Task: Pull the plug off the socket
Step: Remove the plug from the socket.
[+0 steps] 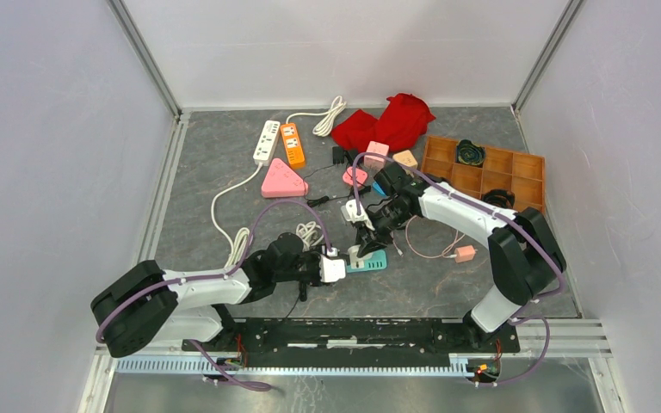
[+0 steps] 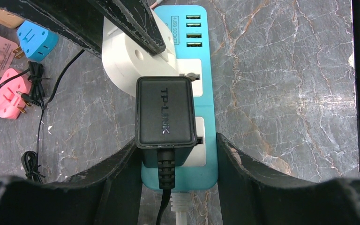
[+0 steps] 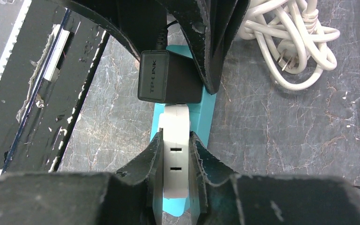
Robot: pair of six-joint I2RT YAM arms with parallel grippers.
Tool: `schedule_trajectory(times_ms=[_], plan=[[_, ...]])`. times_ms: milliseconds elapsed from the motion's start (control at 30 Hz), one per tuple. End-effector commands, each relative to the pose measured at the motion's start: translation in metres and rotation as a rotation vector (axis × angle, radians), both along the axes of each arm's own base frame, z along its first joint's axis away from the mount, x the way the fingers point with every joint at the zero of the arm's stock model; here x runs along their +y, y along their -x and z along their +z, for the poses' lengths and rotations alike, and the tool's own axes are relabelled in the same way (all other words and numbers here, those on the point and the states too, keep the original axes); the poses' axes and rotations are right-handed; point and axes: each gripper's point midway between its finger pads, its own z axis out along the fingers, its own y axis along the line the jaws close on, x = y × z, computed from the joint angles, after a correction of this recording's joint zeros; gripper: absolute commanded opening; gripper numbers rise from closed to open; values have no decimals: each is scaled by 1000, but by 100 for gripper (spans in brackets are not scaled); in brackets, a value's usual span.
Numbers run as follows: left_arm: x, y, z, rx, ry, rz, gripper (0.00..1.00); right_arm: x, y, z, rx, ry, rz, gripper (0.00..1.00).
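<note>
Bare marbled tabletop (image 2: 286,93) lies open at the right of the left wrist view beside the teal power strip (image 2: 206,117), while the left of that frame is crowded by a pink plug (image 2: 11,93), a blue plug (image 2: 37,40) and a thin black cord (image 2: 40,108). A black adapter (image 2: 165,112) marked "TP-LINK" sits in the strip, and print by the USB ports (image 2: 193,30) reads "4USB". The white plug (image 3: 175,164), smooth with two slots, stands in the strip at the top view's lower centre, pinched by the right hand (image 3: 176,137); the left hand (image 2: 178,145) clamps the strip's sides.
</note>
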Motion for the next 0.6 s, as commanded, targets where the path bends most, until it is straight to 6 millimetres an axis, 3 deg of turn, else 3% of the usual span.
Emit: schedule_trajectory(times_ms=[0,567], plan=[[-2,-3,6,-61,8,-21,2,8,-6,19,-43,-44,17,2],[-5,0,-7,-25,-26,-46,2,6,-6,42,-59,-72,24,0]])
